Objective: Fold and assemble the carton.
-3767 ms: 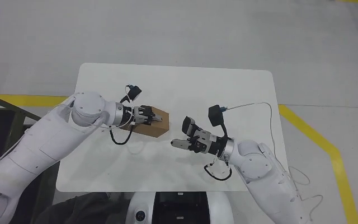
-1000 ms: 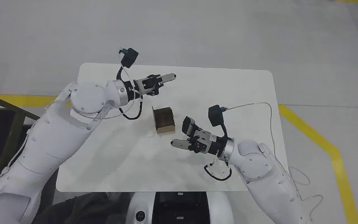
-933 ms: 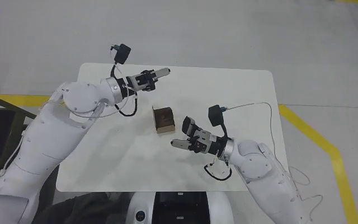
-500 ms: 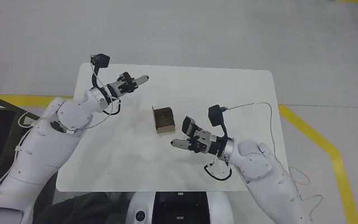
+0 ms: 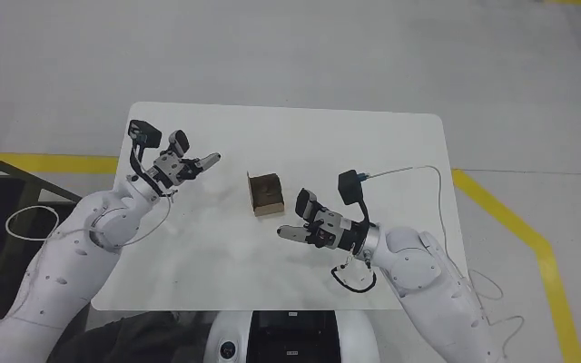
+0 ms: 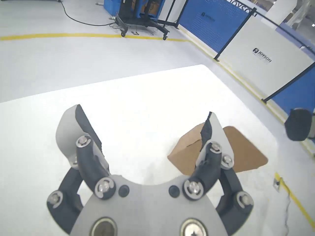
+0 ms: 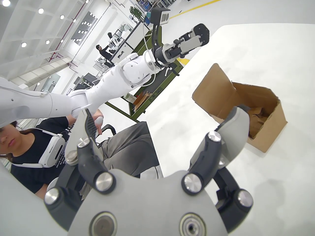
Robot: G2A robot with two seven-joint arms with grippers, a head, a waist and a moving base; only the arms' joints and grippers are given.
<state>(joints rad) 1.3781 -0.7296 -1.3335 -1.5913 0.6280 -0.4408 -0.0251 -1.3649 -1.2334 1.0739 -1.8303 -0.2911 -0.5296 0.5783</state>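
Your carton (image 5: 264,192) sat near the middle of the tabletop (image 5: 363,136), open side up, its brown inside showing from above. In the right wrist view one flap (image 7: 212,92) stood out from the rim, unfolded. The carton stood free of both arms. Your left end effector (image 5: 195,152) hung over the tabletop's left part, well apart from the carton, fingers spread wide and empty. In its own wrist view the carton lay beyond one fingertip, not touching. Your right end effector (image 5: 292,216) sat just beside the carton, on its right and toward the robot, close but clear of it, fingers likewise apart and empty. The carton lay between the two, much nearer the right one. A thin white cable (image 5: 408,171) ran over the tabletop's right part, from the right wrist toward the edge.
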